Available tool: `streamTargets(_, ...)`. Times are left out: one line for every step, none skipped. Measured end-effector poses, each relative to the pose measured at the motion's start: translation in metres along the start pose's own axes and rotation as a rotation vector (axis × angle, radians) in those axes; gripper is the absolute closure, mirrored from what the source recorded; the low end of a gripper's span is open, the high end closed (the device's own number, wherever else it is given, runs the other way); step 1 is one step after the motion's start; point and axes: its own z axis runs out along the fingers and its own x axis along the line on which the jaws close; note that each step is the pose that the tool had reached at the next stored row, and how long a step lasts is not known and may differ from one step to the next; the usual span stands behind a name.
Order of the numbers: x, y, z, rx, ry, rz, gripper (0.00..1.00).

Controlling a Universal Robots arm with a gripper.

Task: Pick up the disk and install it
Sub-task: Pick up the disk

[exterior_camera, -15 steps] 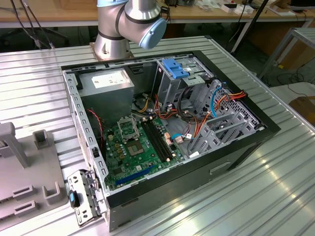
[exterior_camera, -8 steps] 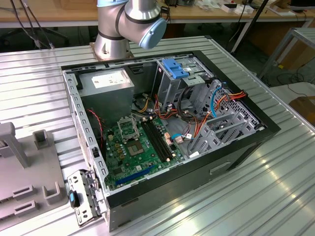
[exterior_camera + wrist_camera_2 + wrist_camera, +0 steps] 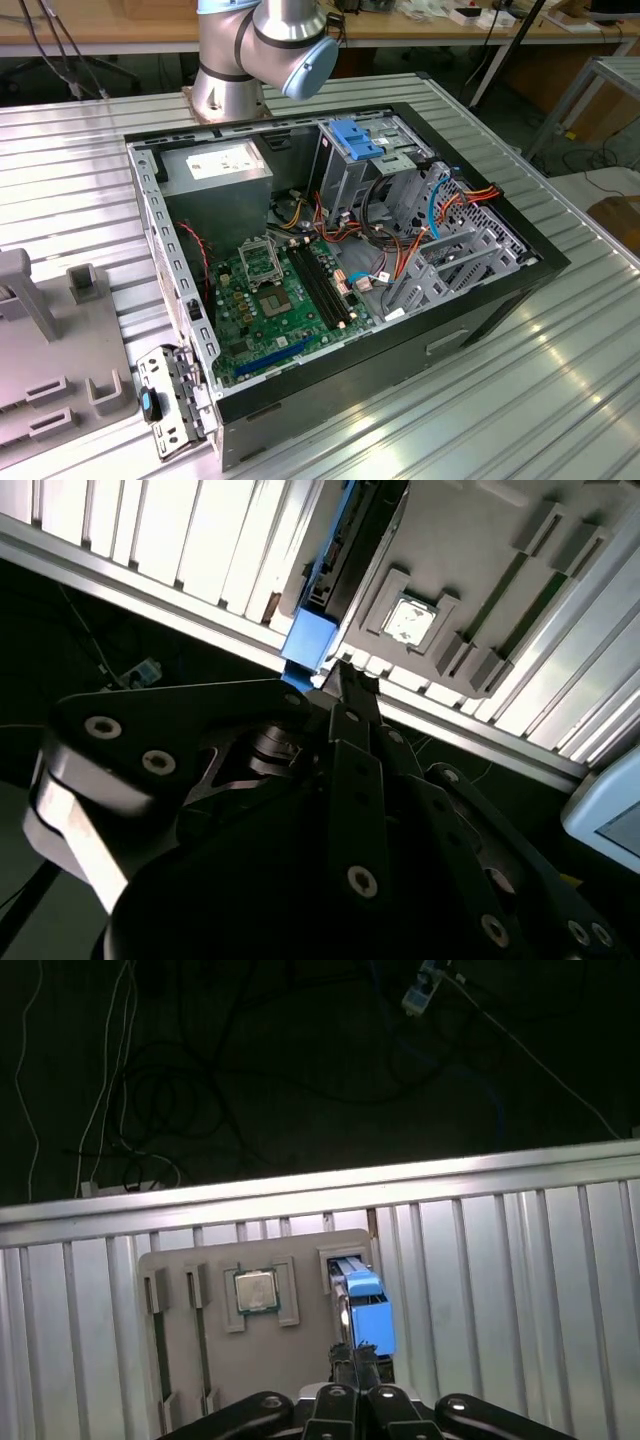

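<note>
In both wrist views my gripper (image 3: 350,1365) (image 3: 330,680) hangs high above a grey fixture plate (image 3: 200,1360) (image 3: 450,540) on the ribbed metal table. The jaws are closed and empty near the disk (image 3: 365,1315) (image 3: 312,640), a thin dark slab seen edge-on with a bright blue rail. The disk stands in a slot (image 3: 338,1260) at the plate's edge. In the exterior view the open computer case (image 3: 540,262) lies on the table, with the drive cage and its blue bracket (image 3: 358,138) at the back.
A processor chip (image 3: 256,1291) (image 3: 407,621) sits in a recess of the fixture plate. Inside the case are a green motherboard (image 3: 270,300), a grey power supply (image 3: 215,165) and loose cables (image 3: 440,215). The arm's base (image 3: 265,50) stands behind the case.
</note>
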Motion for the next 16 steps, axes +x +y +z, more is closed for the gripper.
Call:
streamTargets(0.0,0.0,0.0006,0.0011,0.0002,-0.011,0.89)
streamTargets(0.0001,0.0,0.0034,0.0159,0.0,-0.049,0.89)
streamTargets(0.0002,0.0002,0.0052,0.0185,0.0,-0.063,0.89)
streamTargets(0.0002,0.0004,0.0068,0.0204,-0.0002,-0.071,0.89)
streamTargets(0.0002,0.0004,0.0072,0.0211,-0.0001,-0.073,0.89)
streamTargets(0.0002,0.0004,0.0076,0.0218,-0.0001,-0.075,0.89)
streamTargets(0.0002,0.0004,0.0081,0.0228,-0.0002,-0.077,0.89)
streamTargets(0.0003,0.0004,0.0085,0.0232,-0.0002,-0.077,0.89)
streamTargets(0.0003,0.0004,0.009,0.0239,-0.0003,-0.078,0.89)
streamTargets(0.0003,0.0005,0.0096,0.0244,-0.0004,-0.078,0.89)
streamTargets(0.0003,0.0005,0.0102,0.025,-0.0003,-0.079,0.83)
streamTargets(0.0003,0.0005,0.0108,0.0253,-0.0003,-0.08,0.76)
streamTargets(0.0004,0.0005,0.0114,0.0254,-0.0003,-0.081,0.7)
streamTargets(0.0004,0.0006,0.0119,0.0255,-0.0003,-0.082,0.64)
streamTargets(0.0004,0.0007,0.0123,0.0255,-0.0003,-0.083,0.64)
streamTargets(0.0004,0.0008,0.0128,0.0256,-0.0002,-0.085,0.58)
